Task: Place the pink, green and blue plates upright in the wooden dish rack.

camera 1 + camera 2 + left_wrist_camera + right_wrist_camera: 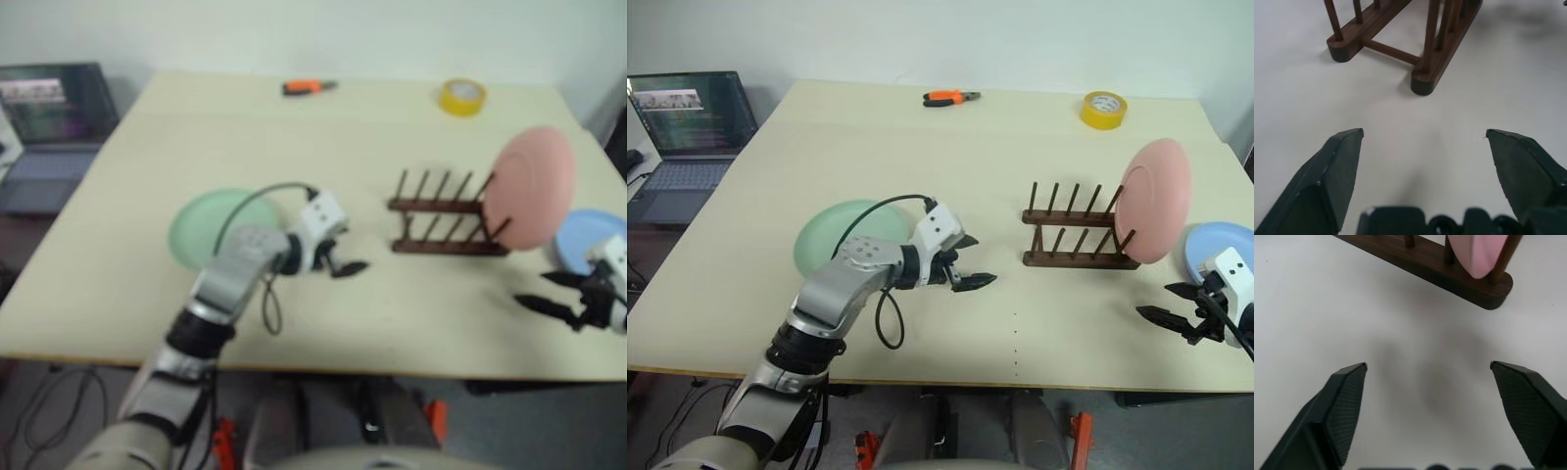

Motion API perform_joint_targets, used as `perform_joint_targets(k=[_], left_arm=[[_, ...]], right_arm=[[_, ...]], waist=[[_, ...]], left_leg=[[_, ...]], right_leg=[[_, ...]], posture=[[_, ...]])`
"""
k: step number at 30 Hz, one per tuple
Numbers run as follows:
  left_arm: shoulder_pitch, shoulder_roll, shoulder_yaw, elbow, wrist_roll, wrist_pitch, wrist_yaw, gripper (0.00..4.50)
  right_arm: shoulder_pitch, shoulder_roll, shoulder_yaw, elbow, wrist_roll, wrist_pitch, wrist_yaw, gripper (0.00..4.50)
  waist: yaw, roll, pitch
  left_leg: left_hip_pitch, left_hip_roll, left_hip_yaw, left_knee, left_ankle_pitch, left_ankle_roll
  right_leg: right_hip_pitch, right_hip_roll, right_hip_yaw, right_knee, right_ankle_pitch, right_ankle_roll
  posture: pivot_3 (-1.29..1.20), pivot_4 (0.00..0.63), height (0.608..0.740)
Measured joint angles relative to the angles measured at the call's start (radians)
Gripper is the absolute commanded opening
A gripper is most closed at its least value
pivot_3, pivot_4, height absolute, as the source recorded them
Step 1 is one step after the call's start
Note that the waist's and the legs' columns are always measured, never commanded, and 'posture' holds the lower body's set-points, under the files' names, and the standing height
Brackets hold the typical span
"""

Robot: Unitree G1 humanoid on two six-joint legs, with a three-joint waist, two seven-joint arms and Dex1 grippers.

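The pink plate (1155,199) stands upright in the right end of the wooden dish rack (1078,235), seen close in the right wrist view as pink plate (1476,252) between pegs. The green plate (838,238) lies flat on the table at the left, partly behind my left arm. At the table's right edge lies the blue plate (1220,247), flat. My left gripper (970,277) is open and empty, between the green plate and the rack, pointing at the rack's left end (1420,83). My right gripper (1168,319) is open and empty, in front of the blue plate.
Orange-handled pliers (952,97) and a yellow tape roll (1103,109) lie near the table's far edge. A laptop (691,132) stands off the table to the left. The cream table (921,157) has bare room in the middle and along the front.
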Motion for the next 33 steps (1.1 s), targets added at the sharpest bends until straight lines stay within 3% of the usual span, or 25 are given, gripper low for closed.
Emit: perform_joint_targets(k=[33], left_arm=[[-0.007,0.005,-0.063,0.052,0.0,-0.091,-0.065,4.47]], right_arm=[[0.136,0.067,-0.069,-0.087,-0.031,-0.032,-0.068,4.42]], waist=[[0.002,0.001,0.0]], left_leg=[[0.0,0.0,0.001,0.0,0.0,0.0]], right_leg=[[0.0,0.0,0.001,0.001,0.0,0.0]], posture=[[0.0,0.15,0.74]])
